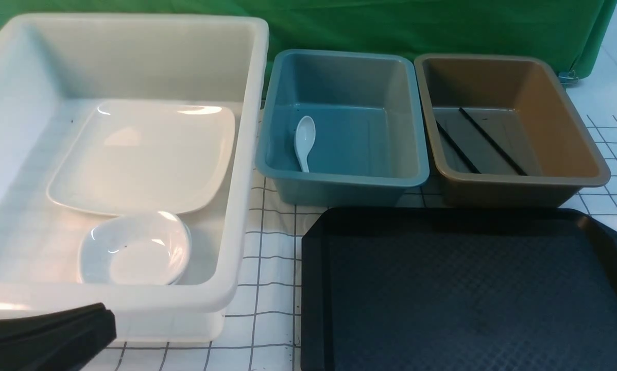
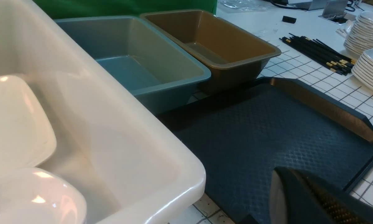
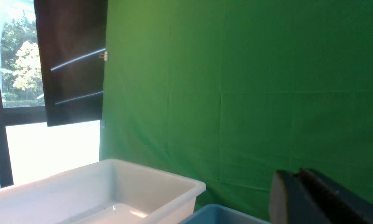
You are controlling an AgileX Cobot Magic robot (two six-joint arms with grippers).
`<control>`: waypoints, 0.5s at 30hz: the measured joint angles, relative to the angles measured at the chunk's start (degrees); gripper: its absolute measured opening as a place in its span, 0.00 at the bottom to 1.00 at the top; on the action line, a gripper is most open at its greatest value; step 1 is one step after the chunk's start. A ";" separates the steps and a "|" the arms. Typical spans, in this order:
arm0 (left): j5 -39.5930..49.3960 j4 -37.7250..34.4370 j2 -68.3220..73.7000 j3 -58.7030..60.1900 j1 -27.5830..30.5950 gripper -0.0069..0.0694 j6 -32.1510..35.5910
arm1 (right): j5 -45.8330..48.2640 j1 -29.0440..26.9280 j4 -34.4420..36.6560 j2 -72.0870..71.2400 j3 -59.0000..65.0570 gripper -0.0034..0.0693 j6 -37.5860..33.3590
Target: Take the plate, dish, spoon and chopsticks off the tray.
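Nearest the front camera: left pincer (image 1: pixel 82 322), dark, low at the near-left corner, fingers pressed together, holding nothing. Right pincer (image 3: pixel 294 186) seen only in its own wrist view, raised and aimed at the green backdrop (image 3: pixel 236 93); fingers look nearly together with nothing between them, but cannot tell for sure whether fully closed. Then by size: white bin (image 1: pixel 246 154) at left on the gridded worktop (image 1: pixel 267 288), biggest container, holding the plate (image 1: pixel 143 154) flat on its floor and the dish (image 1: pixel 136 250) just in front of the plate, rim overlapping or touching the plate's near edge. Tray (image 1: pixel 313 288) at near right, black, diamond-textured, bare in both front and left wrist views. Blue bin (image 1: pixel 339 183) behind the tray, centre, with the spoon (image 1: pixel 304 140) lying near its left wall, bowl toward the far side. Brown bin (image 1: pixel 519 180) right of the blue one, the two nearly touching, with the chopsticks (image 1: pixel 481 139) lying diagonally on its floor, sticks apart from each other. Off to the side in the left wrist view: spare chopsticks (image 2: pixel 320 56) and stacked plates (image 2: pixel 370 65), not on the tray. Judged progress: all four items off the tray and sorted, task looks complete; left over, at most parking both arms.
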 joint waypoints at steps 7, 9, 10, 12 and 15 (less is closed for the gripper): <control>-2.18 0.06 0.00 0.00 0.00 0.09 -0.09 | 0.05 0.00 -0.10 0.00 0.00 0.16 0.00; -2.18 0.06 0.00 0.00 0.00 0.09 -0.09 | 0.05 0.00 -0.10 0.00 0.00 0.16 0.00; -2.18 0.06 0.00 0.00 0.00 0.09 -0.09 | 0.05 0.00 -0.14 0.00 0.00 0.16 0.00; -2.21 0.06 -0.07 0.00 0.00 0.09 -0.09 | 0.05 0.00 -0.14 0.00 0.00 0.17 0.00; -2.32 0.06 -0.11 0.00 0.00 0.09 -0.09 | 0.12 0.00 -0.14 0.00 0.00 0.18 0.00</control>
